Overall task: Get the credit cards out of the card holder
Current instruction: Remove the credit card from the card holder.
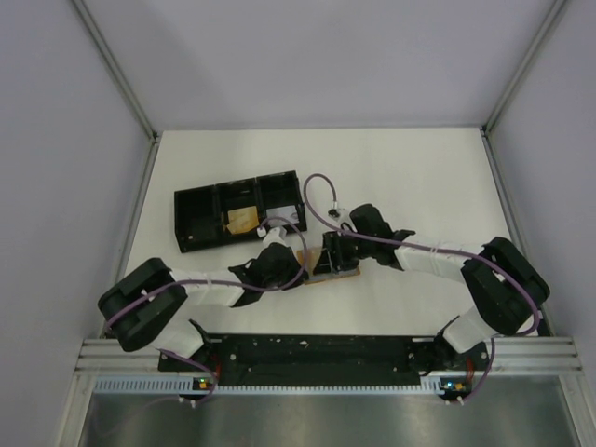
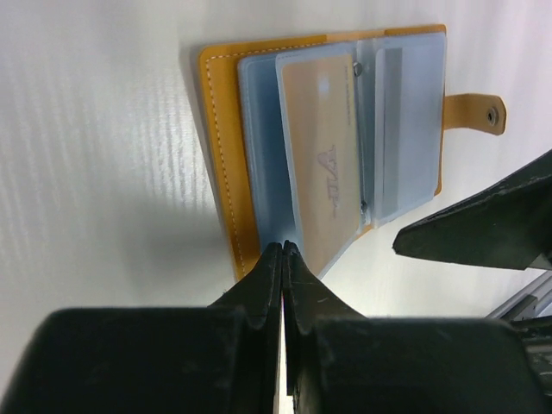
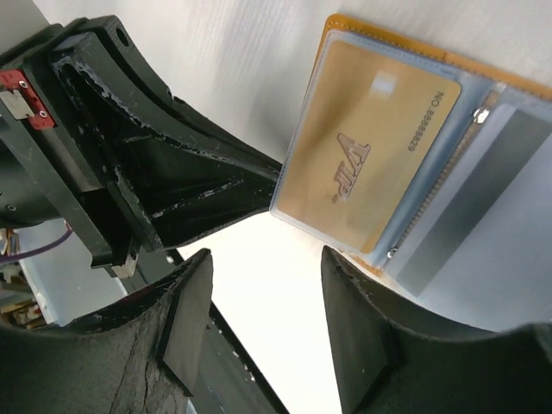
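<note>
The shut left tool meets only the card holder's edge, so the open, empty right tool may drag the holder along with the gold VIP card.

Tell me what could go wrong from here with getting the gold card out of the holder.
1. The left gripper touches only a thin edge of the card holder; a pull on the card may drag the holder along.
2. The gold VIP card lies inside a clear sleeve, so the open right gripper may close on sleeve and card together.
3. Both grippers work close together and could bump.
</note>
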`<state>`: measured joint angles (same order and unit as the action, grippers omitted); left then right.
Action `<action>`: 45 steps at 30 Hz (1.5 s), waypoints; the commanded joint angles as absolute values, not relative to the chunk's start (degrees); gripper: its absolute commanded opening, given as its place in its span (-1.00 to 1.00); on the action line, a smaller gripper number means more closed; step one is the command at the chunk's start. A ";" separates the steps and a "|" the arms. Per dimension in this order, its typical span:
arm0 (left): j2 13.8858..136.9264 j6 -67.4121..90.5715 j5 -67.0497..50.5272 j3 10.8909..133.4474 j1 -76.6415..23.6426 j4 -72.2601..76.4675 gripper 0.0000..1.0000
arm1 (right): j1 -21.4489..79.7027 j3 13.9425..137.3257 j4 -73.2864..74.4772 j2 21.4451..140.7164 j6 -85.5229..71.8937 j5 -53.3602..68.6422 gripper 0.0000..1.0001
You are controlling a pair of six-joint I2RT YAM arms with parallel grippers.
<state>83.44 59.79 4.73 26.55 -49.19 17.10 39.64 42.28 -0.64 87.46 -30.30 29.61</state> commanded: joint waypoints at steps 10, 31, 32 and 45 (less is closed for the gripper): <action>74.28 61.70 9.40 22.41 -48.25 12.58 -1.00 | 38.06 47.55 0.45 89.82 -28.82 24.78 -0.06; 81.56 57.39 4.66 29.18 -45.44 18.46 -1.00 | 36.74 45.97 -6.59 96.59 -32.25 24.26 -0.19; 82.26 57.48 4.66 29.18 -45.44 18.28 -1.00 | 36.65 45.71 -7.03 96.85 -32.43 24.26 -0.20; 85.52 60.91 4.04 24.17 -45.44 20.74 -1.00 | 34.98 41.31 -16.08 99.05 -36.03 29.97 -0.60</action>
